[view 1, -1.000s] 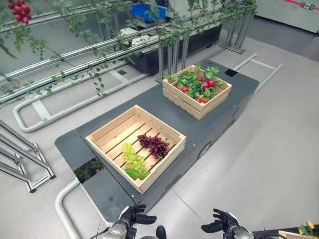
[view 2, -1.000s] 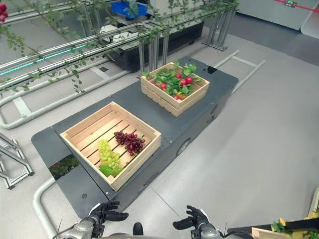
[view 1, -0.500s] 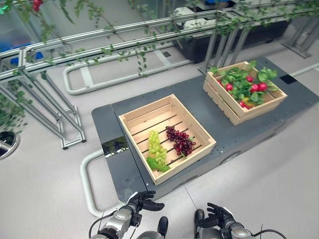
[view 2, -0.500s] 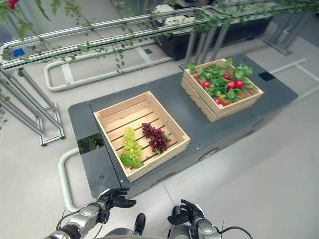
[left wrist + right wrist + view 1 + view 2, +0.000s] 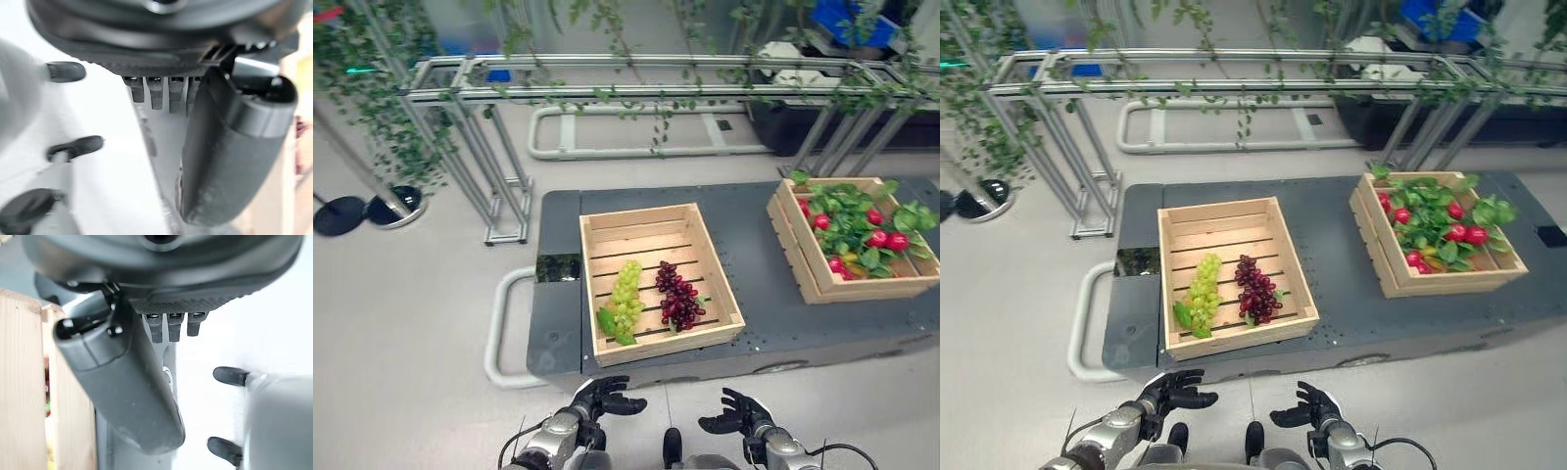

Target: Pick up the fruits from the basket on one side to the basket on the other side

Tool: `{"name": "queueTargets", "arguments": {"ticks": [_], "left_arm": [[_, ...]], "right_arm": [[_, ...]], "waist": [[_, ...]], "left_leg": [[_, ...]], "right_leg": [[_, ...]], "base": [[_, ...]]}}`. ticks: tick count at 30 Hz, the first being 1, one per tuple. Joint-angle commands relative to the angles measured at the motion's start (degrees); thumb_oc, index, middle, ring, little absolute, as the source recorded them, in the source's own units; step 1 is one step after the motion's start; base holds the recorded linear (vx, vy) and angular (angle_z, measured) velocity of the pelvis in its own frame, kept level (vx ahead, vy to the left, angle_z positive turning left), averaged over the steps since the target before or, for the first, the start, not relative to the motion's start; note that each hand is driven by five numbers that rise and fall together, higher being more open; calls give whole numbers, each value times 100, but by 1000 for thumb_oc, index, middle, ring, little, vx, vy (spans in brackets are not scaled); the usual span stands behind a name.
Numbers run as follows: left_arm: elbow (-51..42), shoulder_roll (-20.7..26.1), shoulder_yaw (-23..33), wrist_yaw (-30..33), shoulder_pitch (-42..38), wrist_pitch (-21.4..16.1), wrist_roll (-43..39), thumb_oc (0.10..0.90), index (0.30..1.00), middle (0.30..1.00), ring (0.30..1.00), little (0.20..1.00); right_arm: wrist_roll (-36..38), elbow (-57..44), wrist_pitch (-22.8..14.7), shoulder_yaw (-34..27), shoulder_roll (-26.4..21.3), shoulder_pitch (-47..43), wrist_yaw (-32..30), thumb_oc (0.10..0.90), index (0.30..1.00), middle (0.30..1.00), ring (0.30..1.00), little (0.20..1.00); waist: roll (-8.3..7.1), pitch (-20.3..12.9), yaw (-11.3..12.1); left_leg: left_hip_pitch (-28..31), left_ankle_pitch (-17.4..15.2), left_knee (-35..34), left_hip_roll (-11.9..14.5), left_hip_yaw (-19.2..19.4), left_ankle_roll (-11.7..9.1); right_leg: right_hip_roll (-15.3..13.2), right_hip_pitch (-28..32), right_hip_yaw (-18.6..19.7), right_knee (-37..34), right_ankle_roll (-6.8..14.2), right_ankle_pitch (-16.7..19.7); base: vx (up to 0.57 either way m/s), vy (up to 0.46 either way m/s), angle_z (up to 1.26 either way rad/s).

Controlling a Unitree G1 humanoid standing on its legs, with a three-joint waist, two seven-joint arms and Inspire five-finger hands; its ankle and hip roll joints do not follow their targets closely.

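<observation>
Wooden slatted crate (image 5: 658, 279) near the left end of the dark grey tabletop (image 5: 754, 245) in the left eye view, holding a green grape bunch (image 5: 625, 305) beside a dark purple grape bunch (image 5: 678, 297), with a second wooden crate (image 5: 808, 269) of red fruits among green leaves (image 5: 862, 230) well apart toward the right. In the right eye view, left hand (image 5: 1167, 392) and right hand (image 5: 1309, 404) low in front of the tabletop, fingers spread loose, holding nothing. In the wrist views, straight fingers (image 5: 152, 93) and thumb of each hand, nothing grasped, pale wood beside the right thumb (image 5: 122, 382).
</observation>
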Motion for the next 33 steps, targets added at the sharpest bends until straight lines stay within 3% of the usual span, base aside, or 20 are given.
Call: {"name": "queueTargets", "arguments": {"ticks": [1,3,7,9,13,14,20,23,26,29,31,33], "left_arm": [[-642,66,161,-234,-210,-704,111,800,900,900,900,900],[-1025,168,143,-345,-162,-826,173,800,900,900,900,900],[-1537,385,7,-215,-291,-1147,583,800,900,900,900,900],[-1867,579,-148,-174,-448,-1248,997,800,900,900,900,900],[-2759,1112,-377,-386,-499,-1178,1482,800,900,900,900,900],[-3252,1407,-449,-770,-511,-1131,1740,800,900,900,900,900],[-5056,2476,-594,-1543,-821,-690,1645,800,900,900,900,900],[-5601,2749,-456,-1261,-983,-528,1576,800,900,900,900,900],[-5949,2852,-171,-829,-1093,-641,1759,800,900,900,900,900],[-6076,2921,-14,-973,-1197,-738,1807,800,900,900,900,900],[-6240,3005,-86,-1410,-1325,-684,1789,800,900,900,900,900],[-6378,3085,-191,-1272,-1480,-652,1939,800,900,900,900,900]], "right_arm": [[261,-310,-114,26,-273,120,-150,800,900,900,900,900],[249,-434,-60,17,-316,174,-102,800,900,900,900,900],[368,-517,-18,37,-389,146,-89,800,900,900,900,900],[382,-502,-60,-18,-396,175,-152,800,900,900,900,900],[494,-577,-116,-83,-384,339,-291,800,900,900,900,900],[300,-658,-230,-162,-382,497,-279,800,900,900,900,900],[138,-941,-335,-161,-353,649,-139,800,900,900,900,900],[147,-1111,-337,-154,-370,694,-110,800,900,900,900,900],[180,-1536,-258,-135,-435,832,-144,800,900,900,900,900],[192,-1794,-232,-96,-465,889,-141,800,900,900,900,900],[241,-1828,-262,-57,-518,852,-165,800,900,900,900,900],[308,-1809,-272,-5,-568,808,-176,800,900,900,900,900]], "waist": [[-151,-74,24],[-76,-84,27],[155,-18,49],[213,22,14],[291,16,27],[320,-14,34],[309,-30,43],[308,-67,16],[286,-80,-25],[266,-31,-49],[272,44,-73],[291,94,-93]], "left_leg": [[-44,-443,628,-137,306,502],[85,-304,66,-37,297,423],[71,442,-1161,219,203,159],[75,363,-1156,212,406,161],[237,190,-1173,44,319,253],[307,95,-1200,-34,309,340],[432,-269,-996,-157,699,546],[414,-358,-865,-148,787,599],[293,-341,-778,-111,744,582],[222,-272,-843,-73,660,550],[156,-211,-902,-44,584,508],[162,-146,-997,-14,544,484]], "right_leg": [[-392,-216,238,82,322,534],[-393,-200,205,53,338,504],[-334,-147,176,-43,360,408],[-455,-130,16,-43,407,350],[-692,-171,-87,101,562,331],[-832,-178,-136,172,660,332],[-1240,-331,-295,334,973,544],[-1218,-335,-179,294,997,539],[-1110,-377,-38,215,942,531],[-1006,-440,10,163,884,531],[-943,-515,26,147,846,528],[-910,-519,5,123,829,523]], "base": [[73,32,40],[96,119,8],[50,238,27],[62,318,5],[113,289,-10],[137,276,-7],[109,131,-18],[104,-29,-48],[59,-57,-14],[23,-63,-1],[-7,-51,1],[21,-33,5]]}}
